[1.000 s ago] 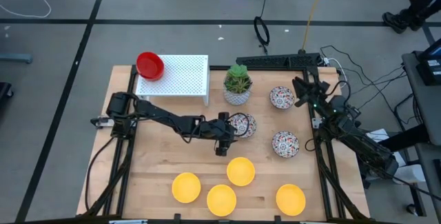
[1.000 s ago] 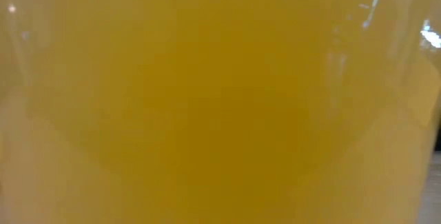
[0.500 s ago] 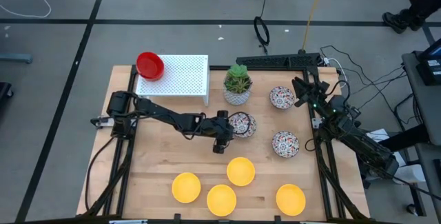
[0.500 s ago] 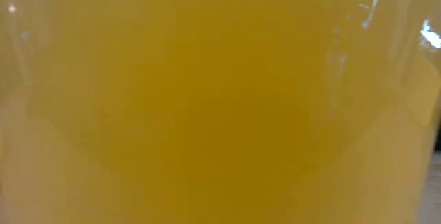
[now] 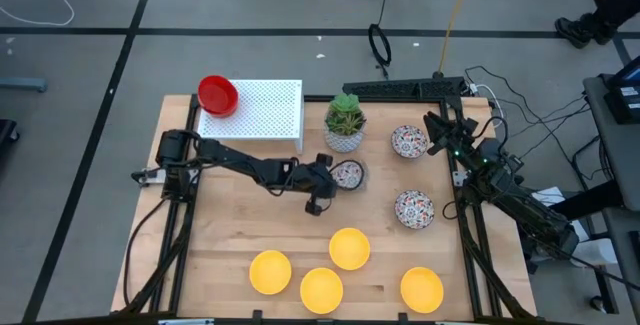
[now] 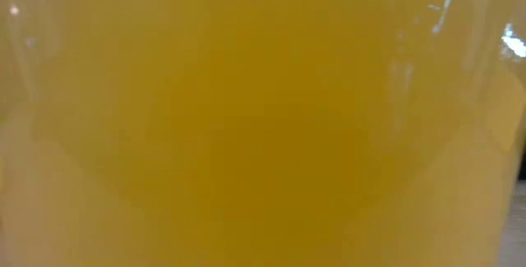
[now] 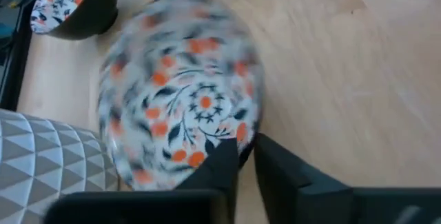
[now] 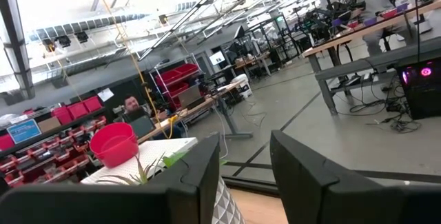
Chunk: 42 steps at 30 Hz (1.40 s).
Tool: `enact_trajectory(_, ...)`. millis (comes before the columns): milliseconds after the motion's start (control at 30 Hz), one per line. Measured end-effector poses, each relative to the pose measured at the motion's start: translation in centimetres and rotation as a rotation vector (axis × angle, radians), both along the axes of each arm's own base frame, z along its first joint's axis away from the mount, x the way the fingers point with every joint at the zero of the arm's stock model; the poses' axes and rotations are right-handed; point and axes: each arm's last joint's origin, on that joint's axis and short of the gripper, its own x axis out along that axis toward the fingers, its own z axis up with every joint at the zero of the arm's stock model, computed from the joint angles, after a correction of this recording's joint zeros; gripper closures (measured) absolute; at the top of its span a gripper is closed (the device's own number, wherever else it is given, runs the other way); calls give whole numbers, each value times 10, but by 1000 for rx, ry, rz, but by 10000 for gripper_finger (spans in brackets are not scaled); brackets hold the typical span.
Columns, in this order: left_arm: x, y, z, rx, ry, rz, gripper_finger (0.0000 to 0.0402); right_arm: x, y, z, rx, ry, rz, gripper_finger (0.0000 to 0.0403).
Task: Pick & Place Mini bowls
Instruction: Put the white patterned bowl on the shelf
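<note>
Left hand grips the rim of a floral mini bowl near the middle of the wooden surface.

The left hand (image 5: 327, 182) has its two dark fingers (image 7: 217, 172) closed on the near rim of a white round mini bowl with red-and-dark floral pattern (image 5: 347, 175), which is tilted just beside the white pot with a green plant (image 5: 344, 122). The right hand (image 5: 440, 131) waits at the right edge of the surface (image 5: 230, 225), its fingers a little apart and holding nothing. Two more floral mini bowls (image 5: 409, 141) stand empty to the right. Four bright yellow mini bowls (image 5: 349, 248) stand empty at the front. One glossy red mini bowl (image 5: 217, 95) sits on the corner of the white perforated stand (image 5: 265, 110).
</note>
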Motion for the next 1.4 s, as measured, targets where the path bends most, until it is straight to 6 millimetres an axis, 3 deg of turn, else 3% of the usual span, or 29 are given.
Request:
enact_trajectory(100,0,1,0,2,-2,9,393,0,0,0,-6,6,-2,286)
enact_trajectory(400,-1,-6,0,-5,7,-3,395,0,0,0,-22,22,-6,286)
enact_trajectory(900,-2,-34,0,53,31,-61,397,-1,1,5,-30,-52,5,286)
enact_trajectory(1167,-2,-39,19,200,238,7,398,-1,1,7,24,-124,31,286)
enact_trajectory(1267,-3,-40,22,193,274,26,399,0,3,9,42,-167,118,286)
enact_trajectory(1400,-5,-44,24,184,304,38,398,2,11,18,-76,-183,362,286)
